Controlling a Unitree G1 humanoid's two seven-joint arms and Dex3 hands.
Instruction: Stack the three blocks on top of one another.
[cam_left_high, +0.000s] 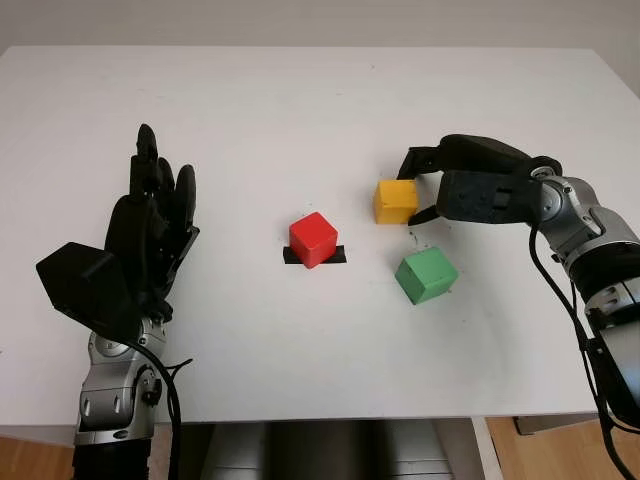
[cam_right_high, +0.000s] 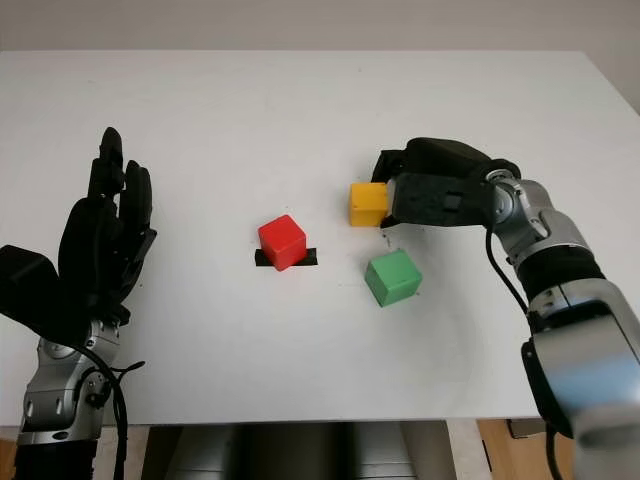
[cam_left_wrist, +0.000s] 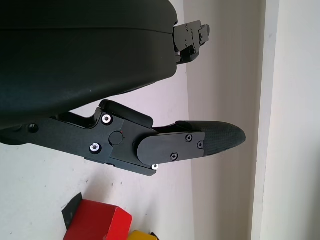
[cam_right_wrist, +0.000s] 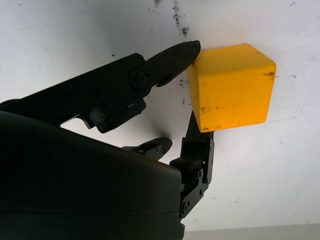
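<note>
The yellow block (cam_left_high: 394, 200) sits on the white table (cam_left_high: 300, 110), right of centre. My right hand (cam_left_high: 415, 188) is closed on it from the right: one finger presses its far corner and another lies against its near side, as the right wrist view shows on the yellow block (cam_right_wrist: 232, 85). A red block (cam_left_high: 313, 238) stands in the middle on a strip of black tape (cam_left_high: 338, 256). The green block (cam_left_high: 426, 276) lies nearer me, to the right of the red one. My left hand (cam_left_high: 150, 215) is open and raised over the table's left side.
The table's front edge (cam_left_high: 320, 417) runs close to both forearms. The red block (cam_left_wrist: 97, 220) and a bit of yellow appear past my left hand's fingers in the left wrist view.
</note>
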